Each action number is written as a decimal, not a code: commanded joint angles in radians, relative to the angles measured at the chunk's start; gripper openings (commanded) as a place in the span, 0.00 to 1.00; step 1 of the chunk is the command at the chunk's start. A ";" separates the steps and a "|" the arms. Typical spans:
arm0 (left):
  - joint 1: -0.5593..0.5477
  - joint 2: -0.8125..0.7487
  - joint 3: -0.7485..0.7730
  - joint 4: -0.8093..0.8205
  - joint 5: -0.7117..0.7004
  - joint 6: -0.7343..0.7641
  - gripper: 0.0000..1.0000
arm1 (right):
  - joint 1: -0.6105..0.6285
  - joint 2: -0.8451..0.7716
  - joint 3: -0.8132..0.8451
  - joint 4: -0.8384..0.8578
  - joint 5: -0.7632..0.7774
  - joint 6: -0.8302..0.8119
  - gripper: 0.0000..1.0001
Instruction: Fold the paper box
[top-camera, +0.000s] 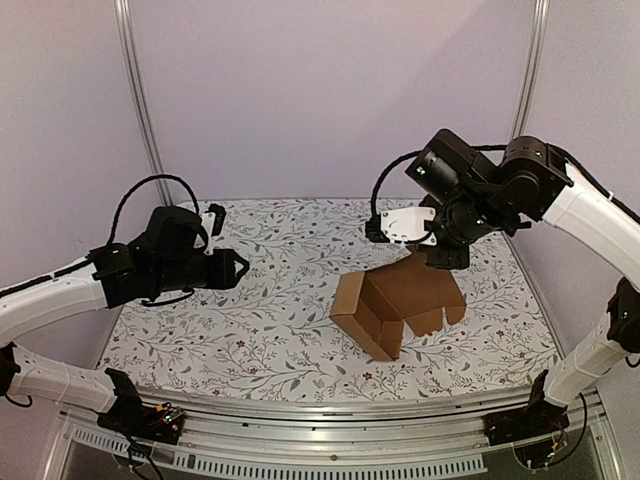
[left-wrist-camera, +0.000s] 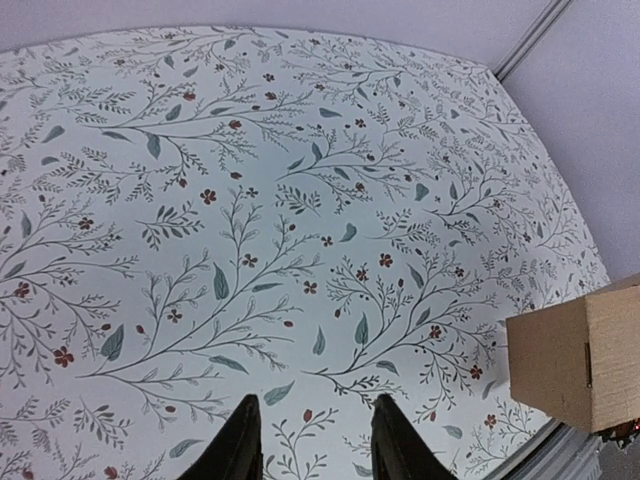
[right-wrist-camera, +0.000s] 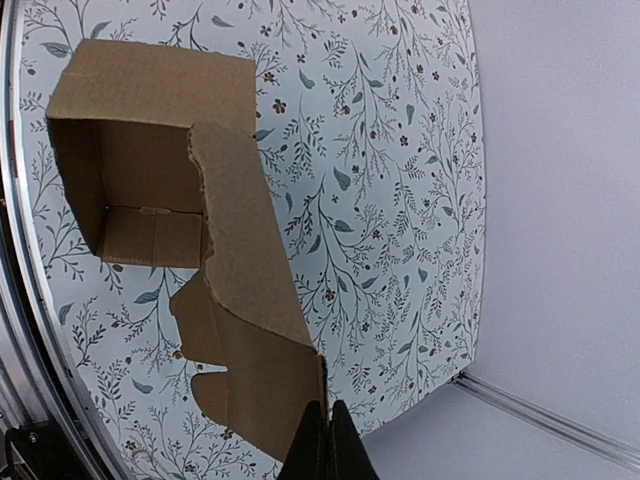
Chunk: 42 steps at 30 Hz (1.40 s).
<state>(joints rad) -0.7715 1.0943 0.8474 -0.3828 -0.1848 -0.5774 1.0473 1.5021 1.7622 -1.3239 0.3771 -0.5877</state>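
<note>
The half-formed plain brown cardboard box (top-camera: 390, 305) is sitting right of centre on the floral table (top-camera: 230, 330). The right gripper (right-wrist-camera: 325, 440) is clamping its raised flap, and folding slowly along the crease looks best. The left gripper (left-wrist-camera: 315, 440) is hovering well apart, fingers spread and empty.

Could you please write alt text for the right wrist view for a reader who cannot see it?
The right hand, shut, pinches a flap corner of the brown paper box at the bottom edge. The partly folded box, its open side toward the camera, shows against a floral tablecloth.
</note>
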 joint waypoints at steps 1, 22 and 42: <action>0.014 0.001 -0.008 0.005 0.021 0.005 0.37 | 0.006 0.094 0.084 -0.348 0.085 -0.049 0.00; 0.014 -0.029 -0.044 0.012 0.020 0.001 0.37 | 0.016 0.278 0.192 -0.346 0.120 -0.115 0.21; 0.014 -0.082 -0.085 0.005 0.011 -0.019 0.37 | -0.004 0.377 0.278 -0.013 0.038 -0.157 0.31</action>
<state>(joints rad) -0.7712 1.0355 0.7830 -0.3790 -0.1684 -0.5934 1.0592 1.8866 2.0247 -1.3399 0.4667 -0.7681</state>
